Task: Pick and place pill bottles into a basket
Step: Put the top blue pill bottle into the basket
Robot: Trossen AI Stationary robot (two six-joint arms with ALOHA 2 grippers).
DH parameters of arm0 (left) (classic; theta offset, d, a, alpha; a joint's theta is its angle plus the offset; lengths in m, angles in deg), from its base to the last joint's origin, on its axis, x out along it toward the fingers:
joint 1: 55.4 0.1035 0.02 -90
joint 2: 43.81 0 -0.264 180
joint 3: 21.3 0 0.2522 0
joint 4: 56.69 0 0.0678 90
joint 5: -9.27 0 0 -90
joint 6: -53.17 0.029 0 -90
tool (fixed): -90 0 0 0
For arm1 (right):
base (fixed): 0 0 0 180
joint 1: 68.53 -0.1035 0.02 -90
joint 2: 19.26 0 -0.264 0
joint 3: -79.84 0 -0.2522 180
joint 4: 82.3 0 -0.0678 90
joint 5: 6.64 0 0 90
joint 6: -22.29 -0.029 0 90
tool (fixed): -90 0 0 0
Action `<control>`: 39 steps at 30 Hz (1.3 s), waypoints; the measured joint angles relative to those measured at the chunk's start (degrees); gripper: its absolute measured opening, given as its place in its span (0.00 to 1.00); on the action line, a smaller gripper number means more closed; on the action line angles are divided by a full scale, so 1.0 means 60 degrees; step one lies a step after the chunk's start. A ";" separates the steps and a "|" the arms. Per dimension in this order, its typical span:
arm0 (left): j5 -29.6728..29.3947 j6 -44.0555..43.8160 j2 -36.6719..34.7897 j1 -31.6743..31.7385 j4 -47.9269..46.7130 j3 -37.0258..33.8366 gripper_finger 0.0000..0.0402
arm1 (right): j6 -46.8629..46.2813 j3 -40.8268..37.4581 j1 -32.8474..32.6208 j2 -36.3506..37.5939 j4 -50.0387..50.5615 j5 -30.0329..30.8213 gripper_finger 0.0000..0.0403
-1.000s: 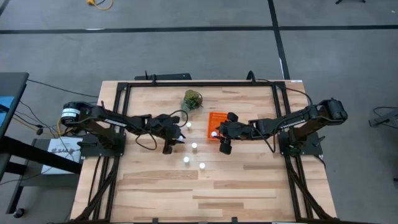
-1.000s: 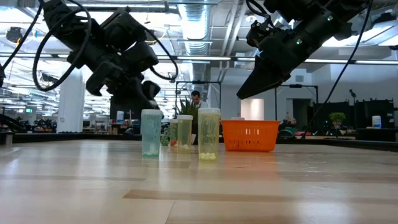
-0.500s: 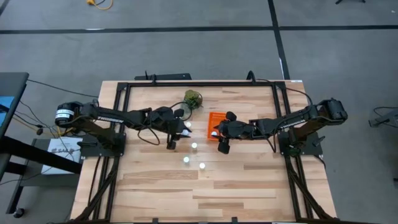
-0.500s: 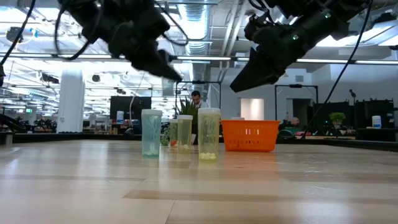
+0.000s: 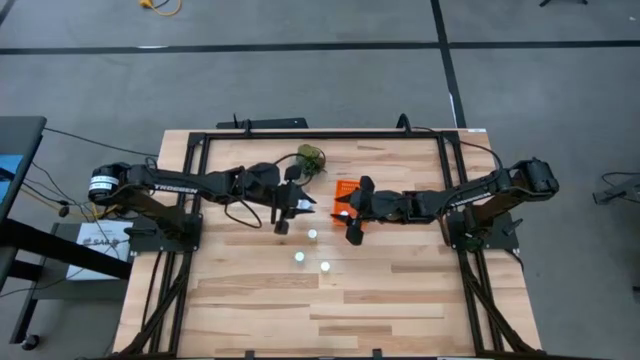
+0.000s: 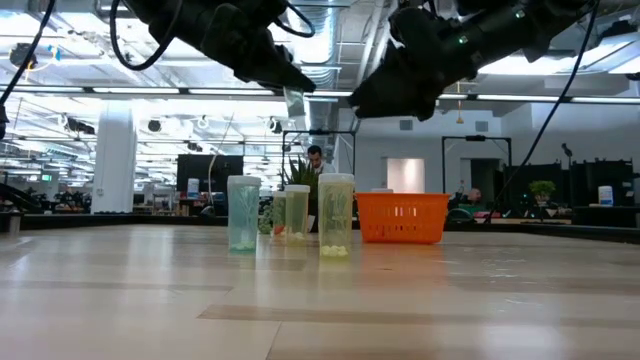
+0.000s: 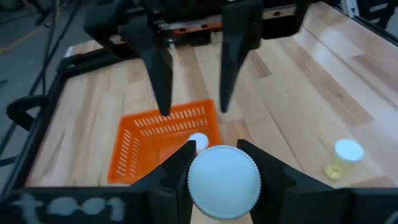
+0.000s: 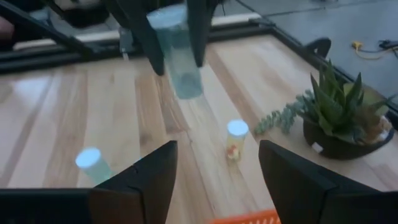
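A wooden tabletop (image 5: 250, 300) fills the middle of the overhead frame, with a dark arm reaching in from each side. From the left edge, the left arm stretches toward the centre, and its end effector (image 5: 293, 203) is pinching a pill bottle: in the left wrist view the held bottle (image 7: 224, 182) shows as a round white cap clamped between two dark fingers (image 7: 180, 167), and in the level view it hangs tilted at the top centre (image 6: 295, 102), raised well above the tabletop. Just above that end effector in the overhead frame sits a small green plant (image 5: 310, 158). Below and right of it, three loose bottles (image 5: 312, 235) stand upright on the wood near the centre, seen as small white caps; in the level view they appear as clear tubes left of centre, with another standing behind them. Right of centre is the orange basket (image 5: 347, 188), partly covered by the right arm, with one white cap visible at its left side; the left wrist view shows that bottle (image 7: 198, 140) lying inside the mesh basket, beyond the held cap. The right end effector (image 5: 351, 215) hovers at the basket's near edge with its fingers spread apart and holding nothing; the left wrist view shows its two dark fingers pointing down over the basket with a clear gap between them. The right arm runs on to its base at the right edge of the tabletop.
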 joint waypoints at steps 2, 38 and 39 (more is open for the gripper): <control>-0.0114 -0.0004 0.0000 0.0000 0.0011 0.0002 0.25 | -0.0004 0.0004 -0.0037 -0.0089 -0.0297 -0.0001 0.55; -0.0078 -0.1597 0.0004 0.0006 0.0986 -0.0001 0.25 | 0.0148 0.0721 -0.0465 -0.0857 -0.0538 0.1066 0.61; -0.0003 -0.1596 0.0004 0.0007 0.0979 -0.0001 0.25 | 0.0260 0.0676 -0.0467 -0.0888 -0.0239 0.1080 0.61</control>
